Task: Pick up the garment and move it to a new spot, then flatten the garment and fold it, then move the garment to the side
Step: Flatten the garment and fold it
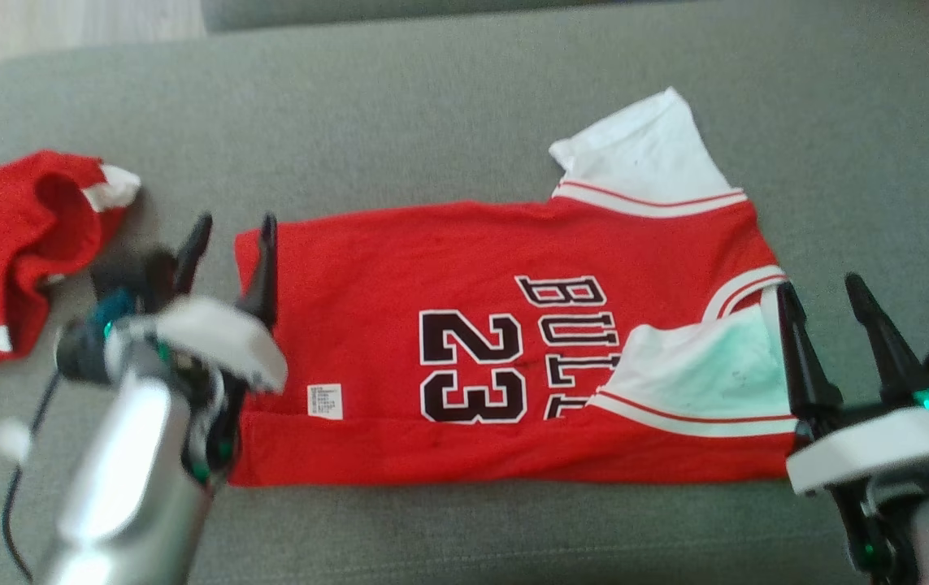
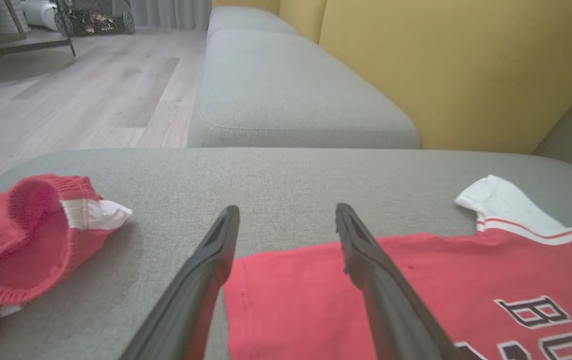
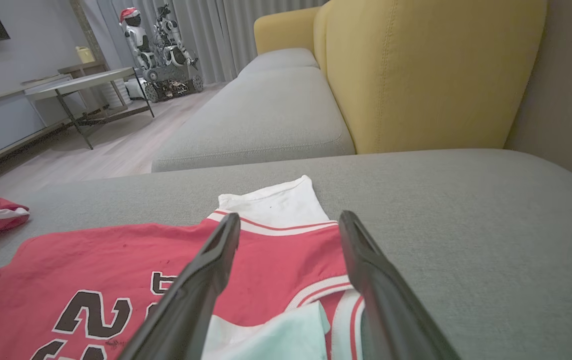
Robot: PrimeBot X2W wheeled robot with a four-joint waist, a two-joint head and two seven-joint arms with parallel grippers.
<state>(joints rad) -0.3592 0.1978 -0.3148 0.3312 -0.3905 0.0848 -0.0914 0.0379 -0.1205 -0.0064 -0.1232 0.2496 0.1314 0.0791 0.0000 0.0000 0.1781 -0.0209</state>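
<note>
1. Grey sofa cushion (image 1: 464, 97) spreads under everything, and the jersey (image 1: 399, 268), red with a black "23" and block lettering, lies flat across its middle with the printed side up.
2. At the jersey's collar end, the far white sleeve (image 1: 643, 150) lies spread on the cushion. The near white sleeve (image 1: 700, 370) is folded in over the jersey's chest and covers part of the lettering.
3. A small white label (image 1: 324, 400) sits on the jersey near its hem.
4. The left gripper (image 1: 236, 219) is at the jersey's hem end, fingers spread wide and grasping nothing. One finger is above the red cloth and the other is just past the hem, over bare cushion. The blur makes it hard to say whether the tips touch the fabric.
5. The right gripper (image 1: 818, 283) is at the jersey's collar end, just beside the folded sleeve. Its fingers are parted with nothing between them.
6. A crumpled red garment (image 1: 9, 236) with white trim lies well apart from the jersey, out beyond its hem.
7. Behind the jersey rises a yellow sofa back (image 2: 441, 65) above a second grey seat (image 2: 286, 85), with a pale wood floor (image 2: 65, 90) off to the hem side.
</note>
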